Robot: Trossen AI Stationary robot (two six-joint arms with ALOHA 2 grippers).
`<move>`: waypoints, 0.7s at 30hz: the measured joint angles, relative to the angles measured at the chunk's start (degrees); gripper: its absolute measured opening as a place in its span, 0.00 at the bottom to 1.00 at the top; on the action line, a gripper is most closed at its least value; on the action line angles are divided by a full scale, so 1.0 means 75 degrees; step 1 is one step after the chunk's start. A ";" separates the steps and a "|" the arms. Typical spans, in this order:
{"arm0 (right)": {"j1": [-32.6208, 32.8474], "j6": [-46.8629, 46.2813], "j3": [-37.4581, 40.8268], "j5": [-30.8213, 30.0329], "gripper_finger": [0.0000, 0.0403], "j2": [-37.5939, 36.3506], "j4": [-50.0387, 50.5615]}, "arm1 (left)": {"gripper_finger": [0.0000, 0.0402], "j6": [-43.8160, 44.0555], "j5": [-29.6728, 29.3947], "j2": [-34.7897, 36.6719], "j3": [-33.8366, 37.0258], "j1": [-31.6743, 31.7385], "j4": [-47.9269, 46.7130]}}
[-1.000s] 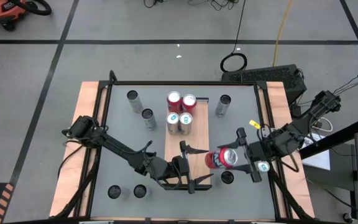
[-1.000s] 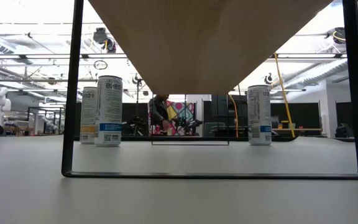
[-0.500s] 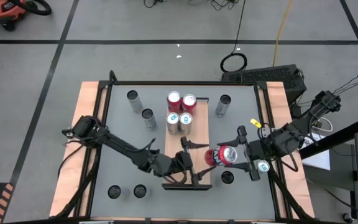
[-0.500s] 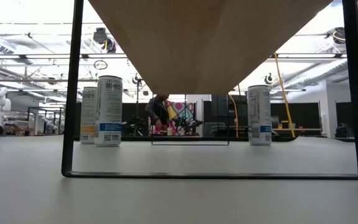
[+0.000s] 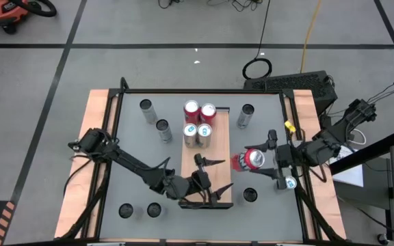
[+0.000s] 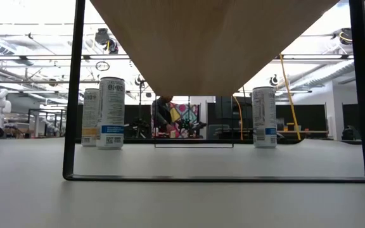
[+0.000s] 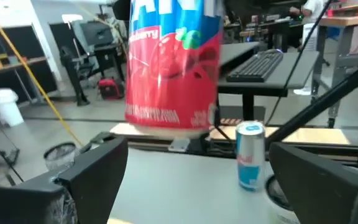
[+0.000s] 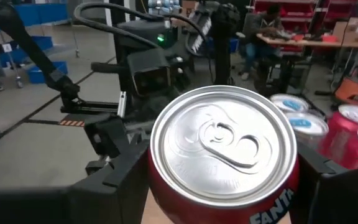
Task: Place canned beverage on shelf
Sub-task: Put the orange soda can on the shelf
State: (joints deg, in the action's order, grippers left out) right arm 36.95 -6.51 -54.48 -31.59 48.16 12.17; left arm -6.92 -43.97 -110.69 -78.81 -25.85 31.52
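The right gripper squeezes a red Fanta can beside the shelf; the left gripper hangs over the shelf, fingers wide apart, holding nothing.

My right gripper holds a can just off the shelf's right edge. My left gripper sits over the shelf's near end. Four cans cluster at the shelf's far end. Two cans stand toward the tabletop's far-left corner, one toward the far-right.
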 joint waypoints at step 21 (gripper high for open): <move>-0.2316 0.0934 -0.0012 0.0602 0.57 -0.0258 0.1326 | 0.97 0.2154 -0.0115 0.0909 0.0006 -0.1395 -0.3078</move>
State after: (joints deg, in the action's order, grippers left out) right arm 19.58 0.49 -54.57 -27.08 46.22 22.11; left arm 9.24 -44.83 -103.87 -78.76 -36.31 8.43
